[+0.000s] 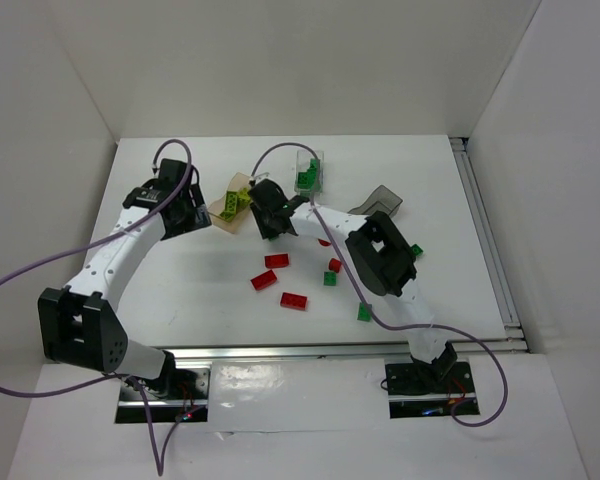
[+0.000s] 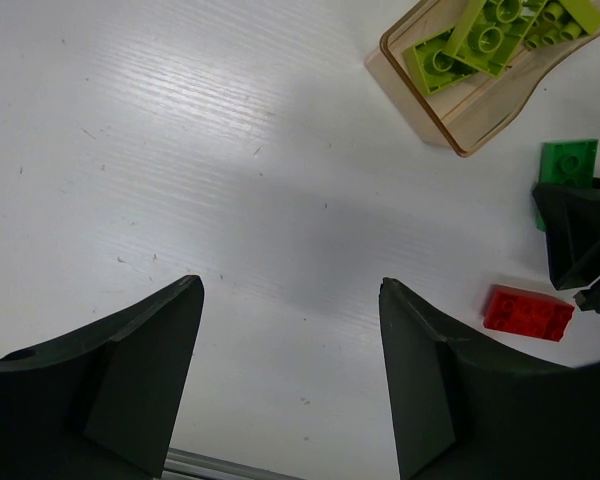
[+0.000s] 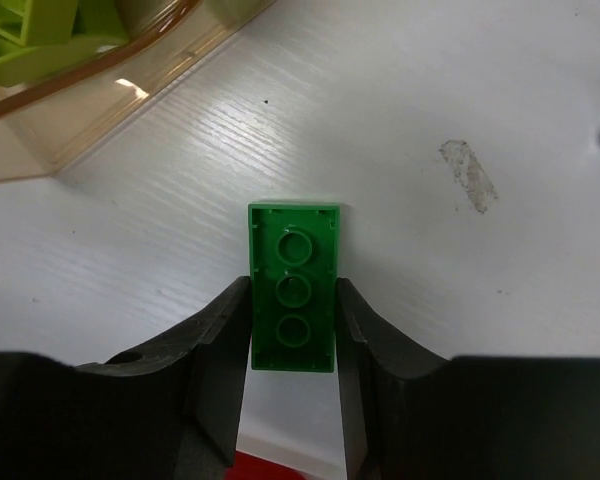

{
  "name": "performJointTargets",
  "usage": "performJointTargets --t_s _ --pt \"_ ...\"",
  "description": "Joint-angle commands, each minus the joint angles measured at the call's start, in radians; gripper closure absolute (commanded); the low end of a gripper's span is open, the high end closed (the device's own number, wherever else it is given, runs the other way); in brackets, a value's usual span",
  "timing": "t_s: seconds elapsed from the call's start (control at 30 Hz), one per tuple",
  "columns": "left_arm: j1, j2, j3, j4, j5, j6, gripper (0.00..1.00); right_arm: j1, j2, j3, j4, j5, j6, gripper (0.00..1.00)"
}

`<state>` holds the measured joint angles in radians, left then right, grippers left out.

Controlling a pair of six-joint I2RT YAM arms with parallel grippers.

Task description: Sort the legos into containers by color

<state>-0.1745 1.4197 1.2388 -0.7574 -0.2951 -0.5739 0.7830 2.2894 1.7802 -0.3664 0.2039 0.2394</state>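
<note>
table (image 3: 480, 300), green lego (image 3: 294, 300) between right fingers (image 3: 218, 360)

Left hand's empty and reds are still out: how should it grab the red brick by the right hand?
Pinch the red brick across its two long sides, coming straight down: it lies flat, and the right hand crowds one end.

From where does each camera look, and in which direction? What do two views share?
Top external: above and behind the bases, looking down at the table; left arm, right arm show.
Left wrist: on the left arm, facing down past the open left gripper.
Right wrist: on the right arm, facing down past the right gripper, shut on a green brick.
Shared: the orange-tan box, in all three.
</note>
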Motion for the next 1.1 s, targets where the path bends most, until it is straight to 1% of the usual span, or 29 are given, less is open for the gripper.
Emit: performJointTargets --t_s 0.0,0.13,0.2,0.37,0.47,0.53,0.57,0.67,0.73,0.77,0.83,0.9,0.93,0.97,1.0,1.07 --pt "0.018 -0.016 0.043 0.0 -0.022 0.026 0.19 0.004 -0.031 0.039 0.007 0.072 0.0 0.75" --pt "0.018 -0.016 0.044 0.0 0.011 0.026 0.2 -0.034 -0.085 0.048 -0.002 0.123 0.0 0.77" --pt "0.018 -0.016 0.044 0.009 0.033 0.026 0.2 -0.074 -0.123 0.048 -0.002 0.123 0.0 0.77" --pt "0.018 0.013 0.063 0.009 0.054 0.017 0.2 -0.157 -0.194 0.027 0.043 0.143 -0.009 0.75" --pt "0.018 0.024 0.083 0.009 0.063 0.017 0.2 -0.189 -0.194 0.027 0.079 0.167 -0.009 0.75" --pt "0.018 0.036 0.096 0.009 0.063 0.017 0.2 -0.232 -0.171 0.056 0.08 0.151 0.001 0.74" --pt "0.018 0.036 0.106 0.009 0.063 0.017 0.2 -0.244 -0.154 0.097 0.08 0.134 0.001 0.74" --pt "0.018 0.056 0.116 0.009 0.054 0.026 0.2 -0.268 -0.07 0.169 0.064 0.114 0.001 0.74" --pt "0.018 0.065 0.116 0.009 0.045 0.026 0.2 -0.278 0.0 0.263 0.041 0.114 0.001 0.74" --pt "0.018 0.065 0.116 0.009 0.045 0.026 0.2 -0.287 0.018 0.287 0.032 0.098 0.001 0.73" --pt "0.018 0.065 0.116 0.009 0.045 0.026 0.2 -0.288 0.051 0.334 0.032 0.088 0.001 0.55" --pt "0.018 0.074 0.116 0.009 0.045 0.026 0.2 -0.288 0.061 0.369 0.02 0.088 0.001 0.41" --pt "0.018 0.074 0.116 0.009 0.045 0.026 0.2 -0.288 0.052 0.369 0.02 0.088 0.001 0.32" --pt "0.018 0.074 0.116 0.009 0.045 0.026 0.2 -0.288 0.041 0.369 0.011 0.098 0.001 0.32" --pt "0.018 0.074 0.116 0.009 0.045 0.026 0.2 -0.288 0.019 0.331 0.011 0.107 0.001 0.32" --pt "0.018 0.074 0.116 0.009 0.045 0.026 0.2 -0.288 -0.08 0.254 0.059 0.13 0.001 0.32"
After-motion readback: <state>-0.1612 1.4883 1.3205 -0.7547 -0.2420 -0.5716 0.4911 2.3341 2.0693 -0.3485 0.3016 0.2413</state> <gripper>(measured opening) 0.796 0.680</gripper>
